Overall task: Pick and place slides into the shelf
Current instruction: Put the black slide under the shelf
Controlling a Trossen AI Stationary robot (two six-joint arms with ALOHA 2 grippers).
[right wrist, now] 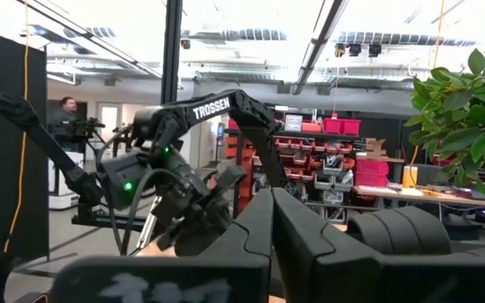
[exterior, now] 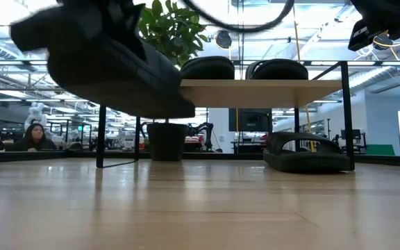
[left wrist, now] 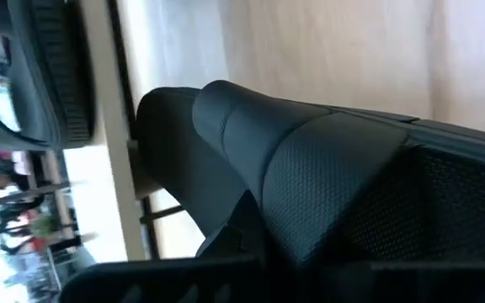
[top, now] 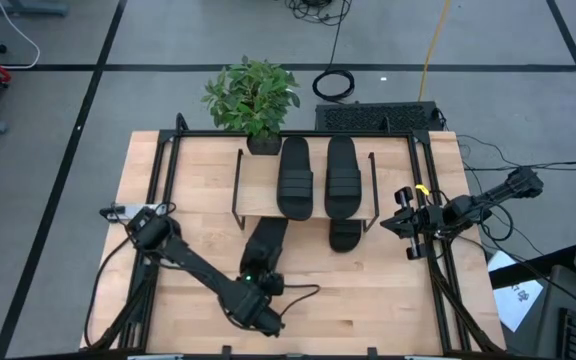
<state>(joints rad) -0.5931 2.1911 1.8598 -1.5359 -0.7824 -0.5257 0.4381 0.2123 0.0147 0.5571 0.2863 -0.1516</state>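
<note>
The shelf (top: 258,190) stands at the table's far middle. Two black slides (top: 295,178) (top: 341,175) lie side by side on its top board. A third slide (top: 346,235) lies on the table under the board, its near end sticking out. My left gripper (top: 258,283) is shut on the fourth slide (top: 266,245) just in front of the shelf's left half. In the low view this slide (exterior: 110,66) hangs above the table. My right gripper (top: 405,222) waits shut at the table's right side, off the shelf's right end. My left gripper holds the fourth slide by its near end (top: 257,270), coming at a downward slant from the table's near side along the slide's length. The slide's far end (top: 270,225) points at the shelf. It is lifted clear of the table. The strap (left wrist: 335,160) hides the place of contact in the wrist view.
A potted plant (top: 253,100) stands at the shelf's far left corner. Black rails (top: 153,200) run along the table's left and right sides. The shelf's thin black legs (exterior: 101,135) stand at its corners. Bare tabletop (top: 368,300) lies in front of the shelf.
</note>
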